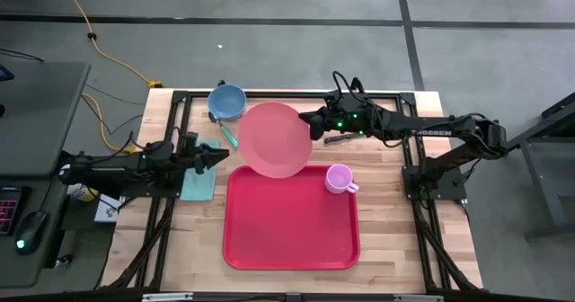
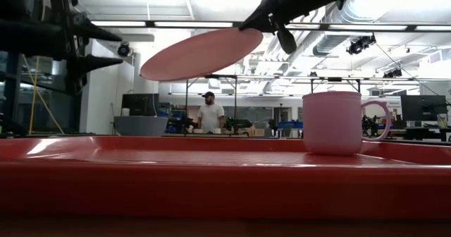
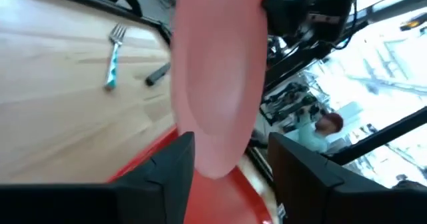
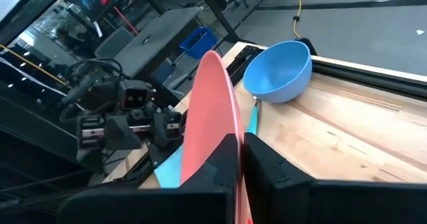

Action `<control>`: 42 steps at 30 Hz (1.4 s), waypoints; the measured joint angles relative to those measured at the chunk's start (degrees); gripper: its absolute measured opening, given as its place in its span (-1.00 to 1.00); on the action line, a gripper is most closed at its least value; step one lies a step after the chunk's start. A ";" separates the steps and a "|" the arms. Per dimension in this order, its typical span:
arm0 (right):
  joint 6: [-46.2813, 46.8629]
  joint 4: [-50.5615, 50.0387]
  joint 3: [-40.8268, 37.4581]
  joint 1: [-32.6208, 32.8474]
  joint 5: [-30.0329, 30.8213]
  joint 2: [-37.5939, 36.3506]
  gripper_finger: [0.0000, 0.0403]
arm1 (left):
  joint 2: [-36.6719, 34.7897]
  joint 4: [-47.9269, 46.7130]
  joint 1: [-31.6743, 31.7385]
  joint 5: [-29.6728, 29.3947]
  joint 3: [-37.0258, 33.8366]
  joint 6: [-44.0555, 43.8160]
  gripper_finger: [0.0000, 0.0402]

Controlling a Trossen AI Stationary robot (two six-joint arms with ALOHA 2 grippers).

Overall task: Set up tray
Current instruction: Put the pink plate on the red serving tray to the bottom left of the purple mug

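L gripper (image 1: 220, 157) hovers just left of the tray (image 1: 290, 244), fingers spread, nothing in them. Tray sits mid-table w/ pink mug (image 1: 339, 179) in its far right corner. R gripper (image 1: 308, 119) pinches pink plate (image 1: 274, 139) rim, tilted, above tray's far edge.

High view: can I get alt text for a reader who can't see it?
The right gripper holds a pink plate by its rim above the far edge of the red tray, where a pink mug stands. The left gripper waits nearby.
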 joint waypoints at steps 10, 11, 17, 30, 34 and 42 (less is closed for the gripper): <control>-0.37 3.36 0.00 0.00 -2.75 0.00 -1.00 | 4.27 4.08 0.02 -1.74 -0.51 -2.37 0.14; -0.37 3.35 0.00 0.04 -2.93 0.00 -1.00 | 5.14 4.77 0.02 -1.81 -0.51 -2.37 0.15; -1.24 3.34 0.00 0.35 -3.17 0.00 -1.00 | 10.65 11.91 0.02 -2.02 -0.54 -1.94 0.19; -1.26 3.42 0.00 0.33 -4.20 0.00 -1.00 | 26.31 27.04 0.02 -2.12 -0.24 -1.44 0.19; -1.26 3.98 0.00 0.33 -4.59 0.00 -1.00 | 31.63 29.57 0.02 -2.18 2.06 0.92 0.19; -1.26 5.13 0.00 0.33 -5.06 0.00 -1.00 | 38.38 34.43 0.02 -3.28 4.20 4.70 -0.20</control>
